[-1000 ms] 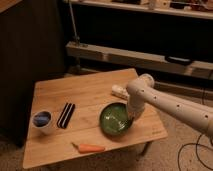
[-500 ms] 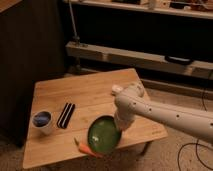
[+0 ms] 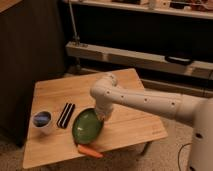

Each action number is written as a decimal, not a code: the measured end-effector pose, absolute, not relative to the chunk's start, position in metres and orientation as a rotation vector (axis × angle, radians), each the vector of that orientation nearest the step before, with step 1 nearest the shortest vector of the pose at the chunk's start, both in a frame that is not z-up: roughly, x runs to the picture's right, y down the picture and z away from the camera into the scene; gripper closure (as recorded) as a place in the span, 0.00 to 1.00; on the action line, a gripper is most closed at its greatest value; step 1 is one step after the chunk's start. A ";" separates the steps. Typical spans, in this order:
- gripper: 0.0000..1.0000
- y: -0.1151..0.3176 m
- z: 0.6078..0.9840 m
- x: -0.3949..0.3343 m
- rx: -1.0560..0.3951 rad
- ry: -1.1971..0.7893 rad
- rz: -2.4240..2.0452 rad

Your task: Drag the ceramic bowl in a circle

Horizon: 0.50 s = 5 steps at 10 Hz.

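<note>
The green ceramic bowl (image 3: 87,125) is held over the wooden table (image 3: 55,95), left of centre toward the front edge. It looks tilted, its right rim raised. My white arm reaches in from the right. The gripper (image 3: 101,118) is down at the bowl's right rim, at or just inside it. The arm's wrist hides the fingers.
A small white cup with blue inside (image 3: 42,120) stands at the table's left. A dark flat bar (image 3: 65,115) lies between the cup and the bowl. An orange carrot (image 3: 90,151) lies at the front edge just below the bowl. Metal shelves stand behind.
The bowl and the gripper have moved left across the table, from right of centre to next to the dark bar. The bowl first moved toward the front edge, near the carrot.
</note>
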State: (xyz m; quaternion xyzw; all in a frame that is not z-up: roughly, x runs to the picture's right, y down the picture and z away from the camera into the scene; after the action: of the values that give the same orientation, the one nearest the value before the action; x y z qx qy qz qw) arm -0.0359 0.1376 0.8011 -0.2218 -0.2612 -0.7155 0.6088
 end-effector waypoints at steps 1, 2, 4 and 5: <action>0.97 0.134 0.809 -0.038 -0.527 -0.597 -1.645; 0.97 0.126 0.823 -0.034 -0.550 -0.581 -1.625; 0.97 0.115 0.840 -0.012 -0.576 -0.559 -1.589; 0.97 0.105 0.854 0.020 -0.594 -0.543 -1.541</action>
State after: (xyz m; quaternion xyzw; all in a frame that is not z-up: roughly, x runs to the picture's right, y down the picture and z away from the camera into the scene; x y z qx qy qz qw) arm 0.0199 0.1048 0.8544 -0.2608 -0.2385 -0.6771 0.6455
